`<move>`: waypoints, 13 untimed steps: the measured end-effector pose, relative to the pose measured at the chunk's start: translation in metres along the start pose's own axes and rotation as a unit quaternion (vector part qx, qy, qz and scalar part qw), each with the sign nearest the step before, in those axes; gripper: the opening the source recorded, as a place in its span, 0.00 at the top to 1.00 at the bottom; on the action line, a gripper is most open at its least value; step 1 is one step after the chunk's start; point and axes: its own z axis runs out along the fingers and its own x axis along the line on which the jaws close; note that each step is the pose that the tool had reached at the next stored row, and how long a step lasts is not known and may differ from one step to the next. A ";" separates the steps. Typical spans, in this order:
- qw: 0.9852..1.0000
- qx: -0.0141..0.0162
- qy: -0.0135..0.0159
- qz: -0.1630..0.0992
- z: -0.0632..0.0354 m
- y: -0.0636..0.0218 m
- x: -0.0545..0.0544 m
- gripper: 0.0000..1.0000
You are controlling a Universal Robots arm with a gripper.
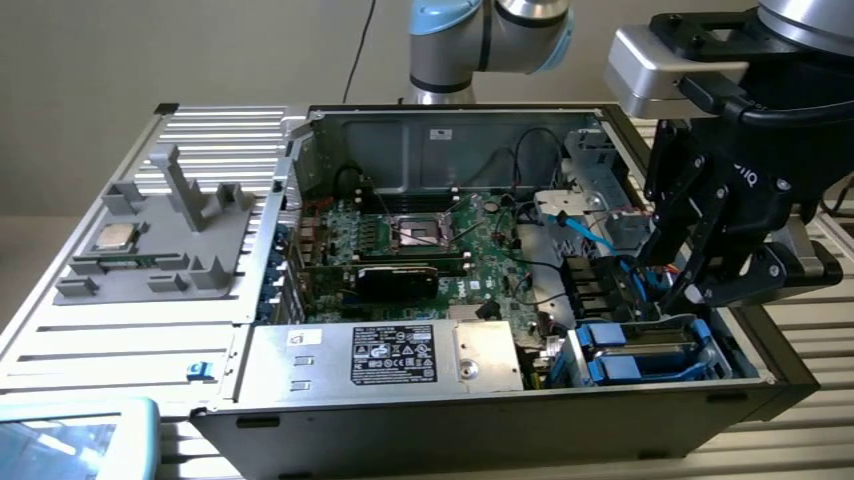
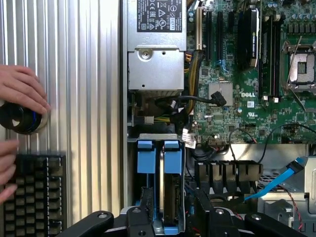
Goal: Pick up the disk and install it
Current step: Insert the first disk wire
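The disk (image 1: 627,366) stands on edge in the drive bay at the near corner of the open computer case, on the exterior view's right. Its bright blue carrier handles (image 2: 159,157) poke up from the bay, and its silver body (image 2: 170,197) shows between them. My gripper (image 1: 674,290) hangs just above that bay with its fingers (image 1: 657,235) spread apart. They straddle the disk's end without pressing on it. In the wrist view the black gripper links sit wide on both sides of the disk.
A big silver power supply box (image 1: 387,355) lies beside the bay, with the green motherboard (image 1: 427,250) behind it. A blue cable (image 2: 276,182) and black wires run near the bay. A person's hand (image 2: 22,89) rests by a keyboard (image 2: 34,192). A grey fixture (image 1: 160,240) holds a small chip.
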 end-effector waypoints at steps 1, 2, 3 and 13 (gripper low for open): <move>1.000 0.000 0.000 0.000 0.0000 -0.0001 0.000 0.54; 1.000 0.000 0.000 0.000 0.0000 -0.0001 0.000 0.54; 1.000 0.000 0.000 0.000 0.0000 -0.0001 0.000 0.54; 1.000 0.000 0.000 0.001 0.0001 -0.0001 0.000 0.54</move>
